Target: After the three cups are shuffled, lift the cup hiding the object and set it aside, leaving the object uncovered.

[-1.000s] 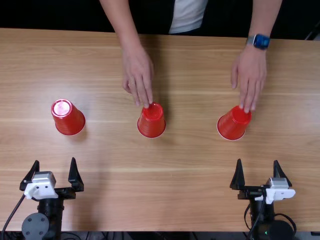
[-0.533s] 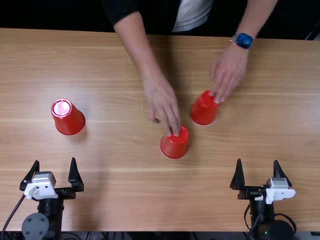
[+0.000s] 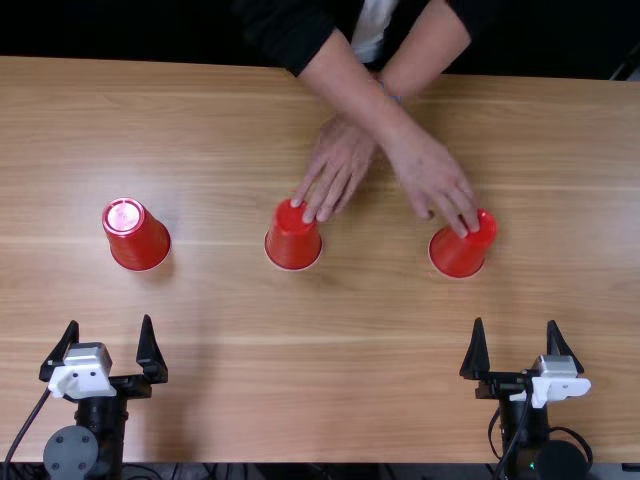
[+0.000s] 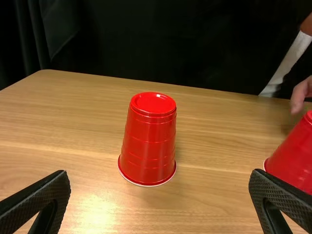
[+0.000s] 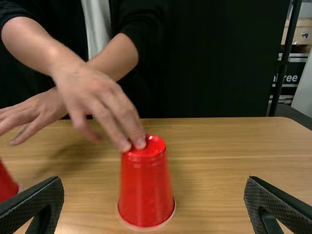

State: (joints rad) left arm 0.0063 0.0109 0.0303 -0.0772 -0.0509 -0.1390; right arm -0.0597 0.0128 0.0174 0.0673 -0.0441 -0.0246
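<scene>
Cups mid-shuffle, arms held back
The left gripper (image 3: pixel 108 335) and right gripper (image 3: pixel 515 335) sit spread wide at the counter's (image 3: pixel 320 340) near edge, leaving room for a person's crossed hands (image 3: pixel 340 170), fingertips on the middle cup (image 3: pixel 294 238) and right cup (image 3: pixel 460 250). The left cup (image 3: pixel 135 238) stands alone, and the object is hidden under one of them.

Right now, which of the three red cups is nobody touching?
The leftmost cup, standing alone ahead of the left gripper. The middle cup has one hand on its top, the right cup the other hand.
</scene>
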